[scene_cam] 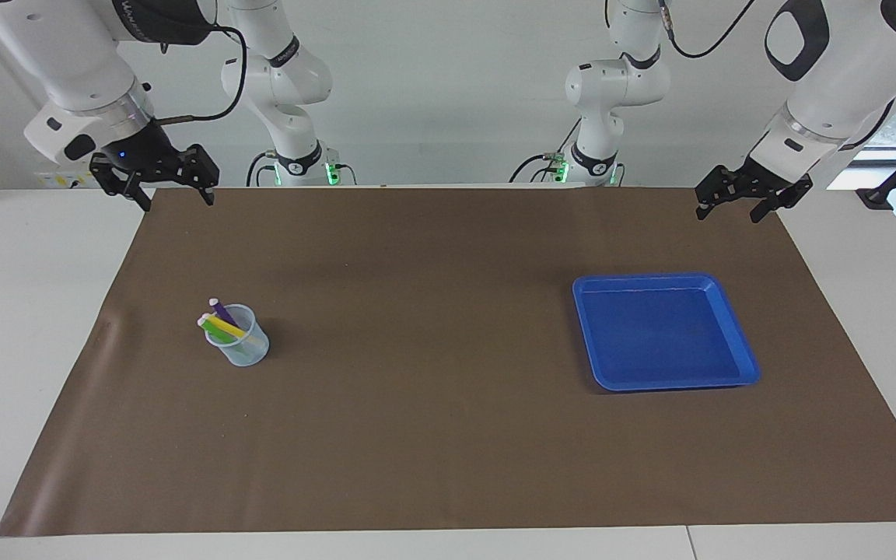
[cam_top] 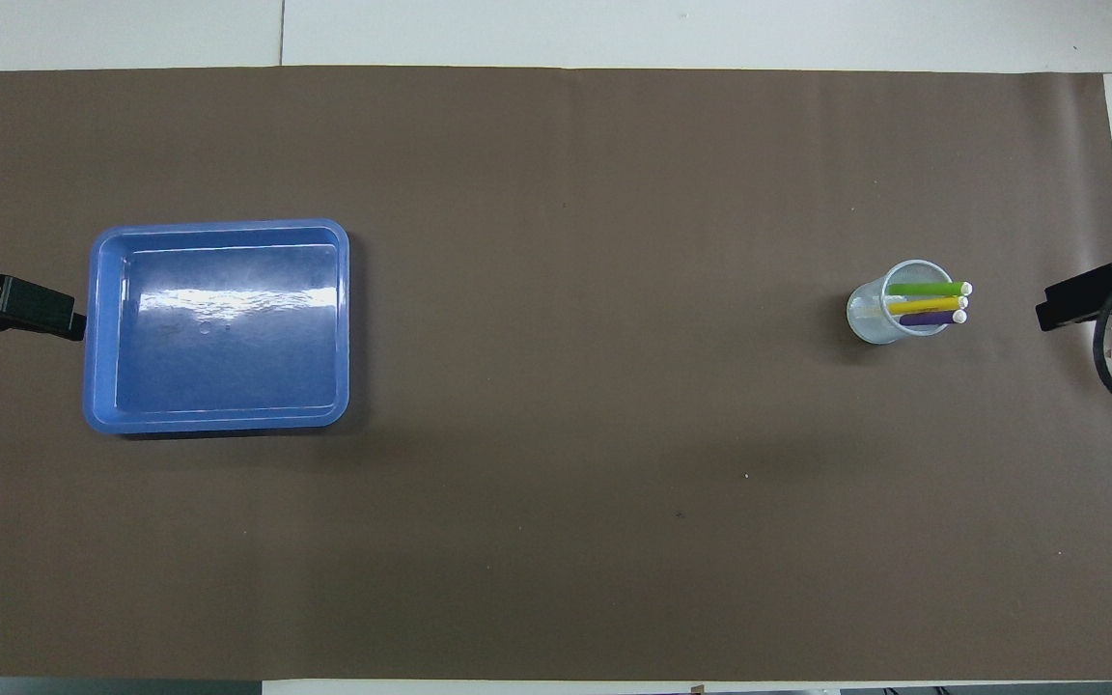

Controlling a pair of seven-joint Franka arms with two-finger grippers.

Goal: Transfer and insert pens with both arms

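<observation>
All three pens are sitting in the clear cup toward the right arm's end of the tabletop: the green pen, the yellow pen and the purple pen, pale ends up and leaning over the rim. The blue tray is lying bare toward the left arm's end, well apart from the cup.

The right gripper is hanging over the brown mat's short edge at its own end, about midway along, jaws standing wide and holding nothing. The left gripper is hovering over the mat's other short edge, jaws also spread and bare. Neither is touching anything.

By the look of it, the inserting is finished, or a fresh round is about to start from the cup. If a pick is coming, the right arm is the one placed for it. It should be coming down on one raised pale end, closing across the slim barrel, and lifting along the pen's lean so the light cup is not tipping or dragging.

Writing: there is dark lettering on the arm links near the top of the facing view, too small to read. No labels on cup, tray or pens.
</observation>
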